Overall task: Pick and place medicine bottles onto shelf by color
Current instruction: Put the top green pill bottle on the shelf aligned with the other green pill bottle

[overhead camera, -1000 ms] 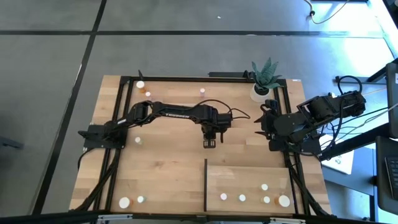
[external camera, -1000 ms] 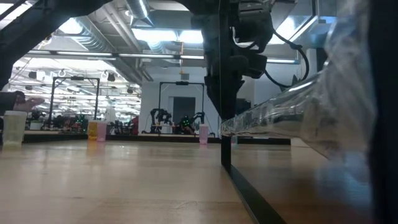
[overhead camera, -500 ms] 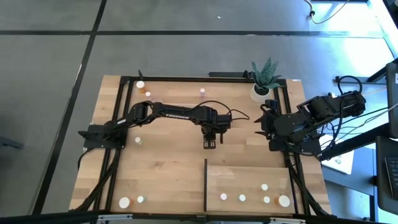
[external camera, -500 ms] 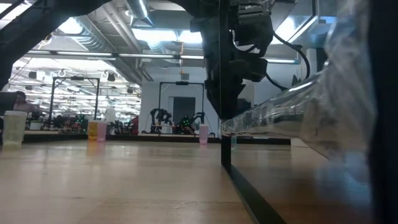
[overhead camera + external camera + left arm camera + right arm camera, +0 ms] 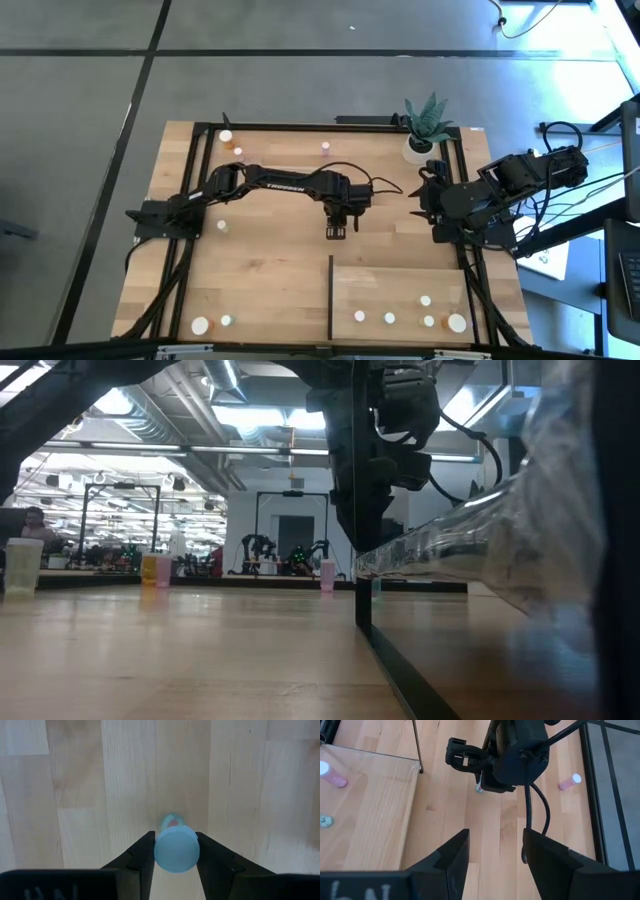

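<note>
Upright, cap up, medicine bottle [image 5: 176, 849] clamped in left tool [image 5: 175, 862], right tool [image 5: 492, 852] apart.

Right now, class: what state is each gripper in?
Left gripper: closed around a light-blue-capped bottle.
Right gripper: open, holding nothing.

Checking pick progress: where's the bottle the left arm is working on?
High view: mid-table, just above the shelf's dark upright edge. In the left wrist view the bottle stands between the left tool's fingers.
</note>
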`<state>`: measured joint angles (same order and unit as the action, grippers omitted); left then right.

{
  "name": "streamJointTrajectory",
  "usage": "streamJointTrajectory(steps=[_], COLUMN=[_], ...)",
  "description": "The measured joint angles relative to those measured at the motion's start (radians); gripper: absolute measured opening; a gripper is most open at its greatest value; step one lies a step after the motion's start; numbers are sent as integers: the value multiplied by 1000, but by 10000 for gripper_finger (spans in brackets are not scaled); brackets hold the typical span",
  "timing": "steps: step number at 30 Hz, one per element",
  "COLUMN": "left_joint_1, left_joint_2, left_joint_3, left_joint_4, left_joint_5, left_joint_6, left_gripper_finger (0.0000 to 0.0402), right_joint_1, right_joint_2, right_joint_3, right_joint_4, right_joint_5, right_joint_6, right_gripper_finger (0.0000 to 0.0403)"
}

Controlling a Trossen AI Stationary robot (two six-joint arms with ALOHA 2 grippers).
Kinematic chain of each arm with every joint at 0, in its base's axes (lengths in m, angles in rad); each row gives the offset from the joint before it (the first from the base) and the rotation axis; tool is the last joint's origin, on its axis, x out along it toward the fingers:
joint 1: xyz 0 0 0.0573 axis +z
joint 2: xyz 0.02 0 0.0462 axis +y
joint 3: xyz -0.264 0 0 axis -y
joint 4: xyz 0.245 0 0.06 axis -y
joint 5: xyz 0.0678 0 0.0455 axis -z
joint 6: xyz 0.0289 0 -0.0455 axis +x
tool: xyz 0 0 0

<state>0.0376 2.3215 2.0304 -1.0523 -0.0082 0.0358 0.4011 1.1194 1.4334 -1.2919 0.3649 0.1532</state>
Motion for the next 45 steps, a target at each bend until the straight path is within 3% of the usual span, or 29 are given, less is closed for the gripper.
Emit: streamJointTrajectory(steps=[19,30,36,45], left_joint_1=[-2,-2,-5,-13], left_joint_2=[1,6,-2,-4], left_joint_3=[0,-2,-1,104], left_joint_4=[0,3,1,-84], left_joint_5=[-5,-15,-31,-31], left_joint_6=[-4,-4,-7,-7], left_gripper_finger=[105,154,157,158], right_joint_1=[0,0,0,0], right_joint_2=[0,0,0,0], right_joint_3=[0,0,0,0], right_joint_4=[0,0,0,0], right_joint_5=[0,0,0,0], right_joint_6=[2,2,3,3], right_gripper_finger=[187,187,187,187])
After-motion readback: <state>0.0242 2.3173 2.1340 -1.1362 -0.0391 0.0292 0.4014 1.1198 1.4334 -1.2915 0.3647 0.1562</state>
